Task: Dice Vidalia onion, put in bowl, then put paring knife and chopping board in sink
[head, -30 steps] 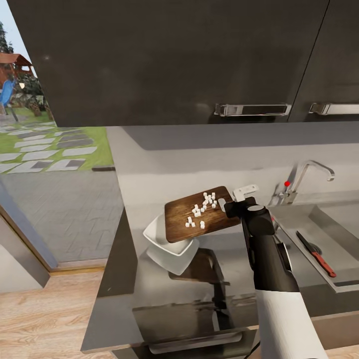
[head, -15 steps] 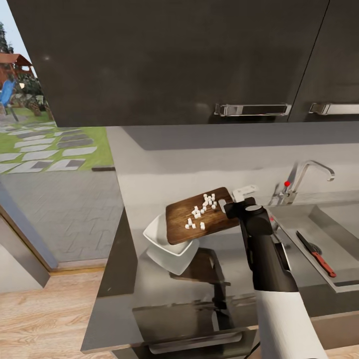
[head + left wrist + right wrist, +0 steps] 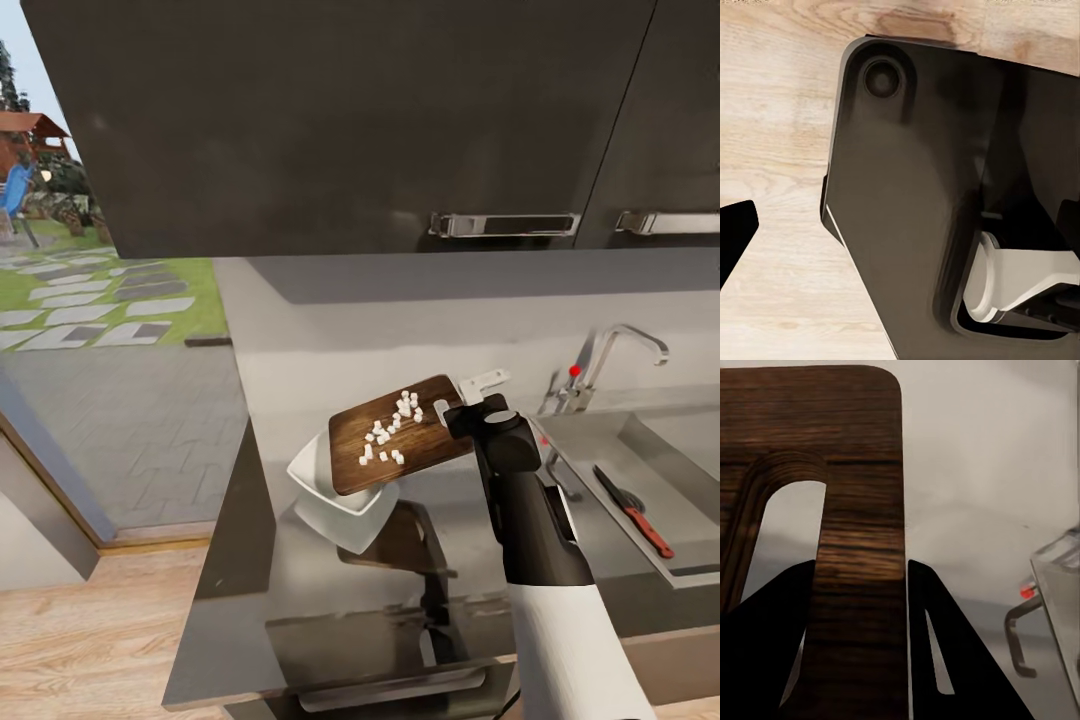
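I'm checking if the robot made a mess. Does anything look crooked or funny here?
Yes: the chopping board is held tilted in the air by the right gripper, its low end over the bowl, which stands upright on the countertop. The diced onion sits on the board; none looks spilled. The paring knife lies in the sink.

Dark wall cabinets [image 3: 340,120], wooden floor [image 3: 90,640]

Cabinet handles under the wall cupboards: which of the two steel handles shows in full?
The nearer-centre handle, above the chopping board, shows in full. The other handle, above the sink, is cut off by the picture's edge.
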